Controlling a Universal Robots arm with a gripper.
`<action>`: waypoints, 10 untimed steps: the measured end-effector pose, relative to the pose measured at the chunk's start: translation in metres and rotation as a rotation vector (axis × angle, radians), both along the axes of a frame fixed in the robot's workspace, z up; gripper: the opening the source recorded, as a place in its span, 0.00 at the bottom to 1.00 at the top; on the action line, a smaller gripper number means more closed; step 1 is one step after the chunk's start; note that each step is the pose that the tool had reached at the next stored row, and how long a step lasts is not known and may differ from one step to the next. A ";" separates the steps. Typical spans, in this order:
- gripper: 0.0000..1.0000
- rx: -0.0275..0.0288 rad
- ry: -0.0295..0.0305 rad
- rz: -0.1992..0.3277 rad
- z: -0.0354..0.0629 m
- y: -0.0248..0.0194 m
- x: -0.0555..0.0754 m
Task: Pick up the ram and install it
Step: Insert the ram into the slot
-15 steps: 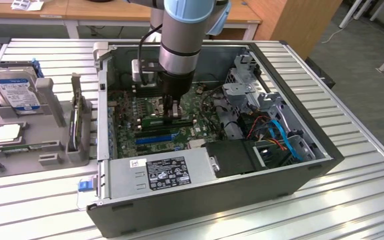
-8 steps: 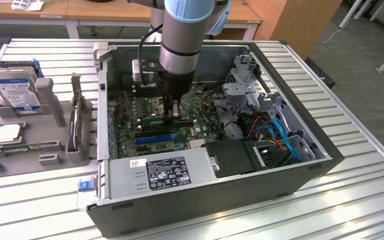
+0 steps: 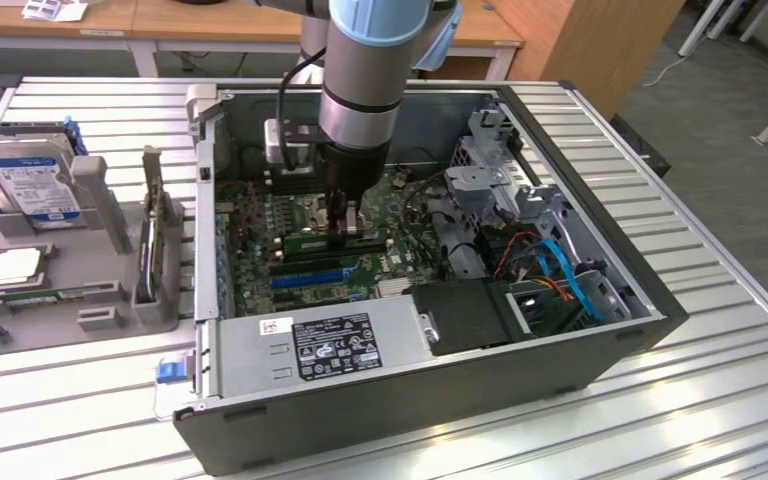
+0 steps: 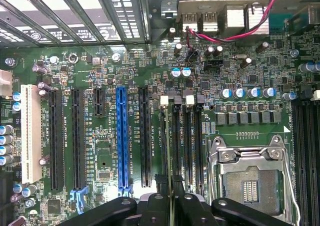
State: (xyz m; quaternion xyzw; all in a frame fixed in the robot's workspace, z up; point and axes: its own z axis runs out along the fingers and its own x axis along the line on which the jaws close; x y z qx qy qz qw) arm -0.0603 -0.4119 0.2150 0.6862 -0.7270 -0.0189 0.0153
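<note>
A slatted metal desk (image 3: 704,420) carries an open computer case (image 3: 357,445), into which a robot arm (image 3: 371,60) reaches from above. Inside, a labelled power supply (image 3: 317,345) sits along the near wall, with blue cables (image 3: 560,272) and a metal drive cage (image 3: 491,180) crowding the exterior view's right. On the exterior view's left, beside the case, a grey holder (image 3: 97,185) keeps a hard drive (image 3: 31,180) upright and a square silver processor chip (image 3: 17,265) lying flat. The green motherboard (image 4: 100,66) bears a blue expansion slot (image 4: 121,136) and an empty processor socket (image 4: 250,181). Between them, the hand (image 3: 352,228) pinches the ram (image 3: 335,241), a narrow green stick standing on edge at the black memory slots (image 4: 187,141).
</note>
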 end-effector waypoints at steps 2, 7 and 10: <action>0.14 0.0000 0.0000 0.000 0.0000 0.0000 0.000; 0.14 0.0002 -0.0002 -0.001 -0.0002 0.0000 0.000; 0.14 0.0002 -0.0001 -0.001 -0.0001 -0.0001 0.000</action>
